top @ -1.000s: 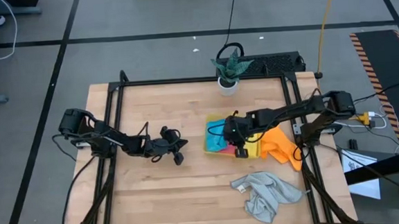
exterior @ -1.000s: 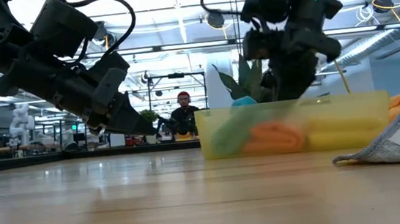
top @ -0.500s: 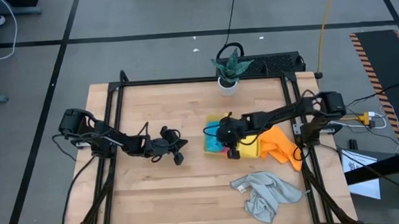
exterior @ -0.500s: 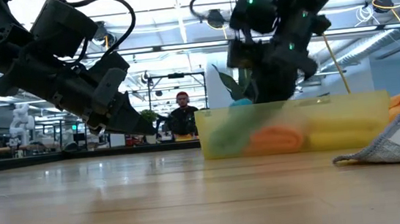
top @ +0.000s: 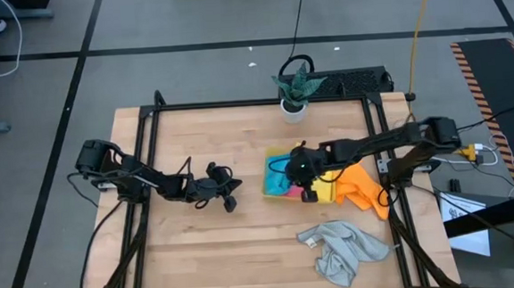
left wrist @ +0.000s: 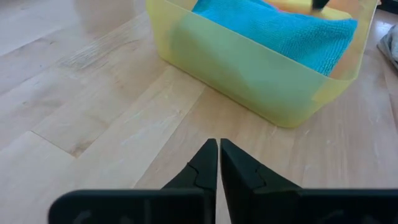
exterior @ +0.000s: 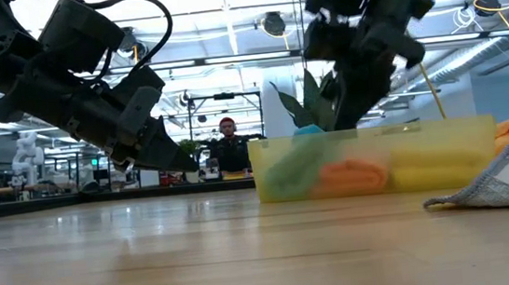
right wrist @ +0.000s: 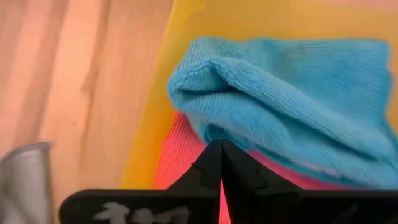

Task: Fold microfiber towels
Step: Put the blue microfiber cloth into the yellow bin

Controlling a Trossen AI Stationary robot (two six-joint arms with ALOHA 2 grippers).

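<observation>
The right claw (top: 306, 178), closed and empty, has swung back over the tray (top: 269, 186), above the blue towel (right wrist: 292, 99). That towel looks stowed; grey (top: 342, 249) and orange (top: 360, 185) remain unfolded. The left claw (top: 230, 197) waits closed over the tabletop (top: 201, 246).

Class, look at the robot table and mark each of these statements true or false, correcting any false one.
1. The blue towel lies in the yellow tray. True.
2. The grey towel is folded inside the tray. False: it lies crumpled on the table, outside the tray.
3. The right gripper is over the tray, shut and holding nothing. True.
4. The left gripper is wide open and gripping the tray. False: it is shut, over bare table, apart from the tray.
5. The orange towel lies beside the tray, unfolded. True.
</observation>
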